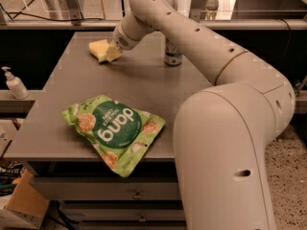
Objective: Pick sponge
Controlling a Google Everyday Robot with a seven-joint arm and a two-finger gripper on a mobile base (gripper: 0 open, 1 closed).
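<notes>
The sponge (98,48), a small pale yellow foam block, lies on the far left part of the grey table (158,87). My gripper (114,53) is at the end of the white arm that reaches across from the right. It is low over the table, right at the sponge's right edge and overlapping it. The contact between them is hidden by the wrist. The sponge still rests on the table.
A soda can (172,56) stands at the back, to the right of the gripper and partly behind the arm. A green "dang" chip bag (115,128) lies near the front edge. A soap pump bottle (14,83) stands on a ledge at the left. A cardboard box (24,207) sits on the floor.
</notes>
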